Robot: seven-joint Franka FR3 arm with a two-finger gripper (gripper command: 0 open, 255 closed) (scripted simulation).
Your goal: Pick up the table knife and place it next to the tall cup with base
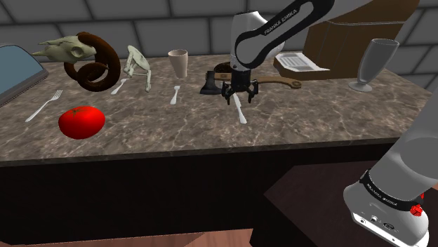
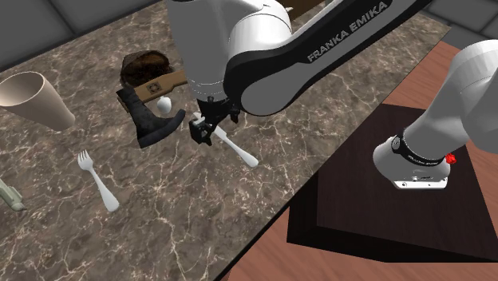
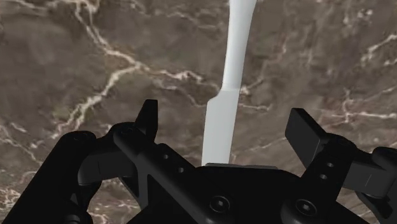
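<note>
The table knife (image 1: 242, 114) (image 2: 238, 150) (image 3: 222, 114) lies flat on the brown marbled counter (image 1: 295, 130), pale and plain, near the middle of the surface in my shoulder view. The gripper (image 1: 239, 97) (image 2: 207, 128) (image 3: 226, 124) hangs low right over one end of it, pointing down. From the wrist camera I see both black fingers (image 3: 149, 119) spread wide, with the blade running between them and a clear gap on each side, so nothing is clasped. Whether the fingertips touch the counter I cannot tell. Just beside the gripper, toward the shoulder view's left, lies the black head of an axe. Beyond it lies a small white fork (image 1: 175, 95) (image 2: 97, 180), and behind that stands a beige cup (image 1: 178, 62) (image 2: 32, 98). The tall cup with base (image 1: 374, 64), grey and goblet-shaped, stands upright at the shoulder view's right end of the counter, well apart from the knife. Far to the shoulder view's left I make out a red tomato (image 1: 81, 121), a second fork (image 1: 43, 105) and an animal skull (image 1: 67, 48) near the back wall.
</note>
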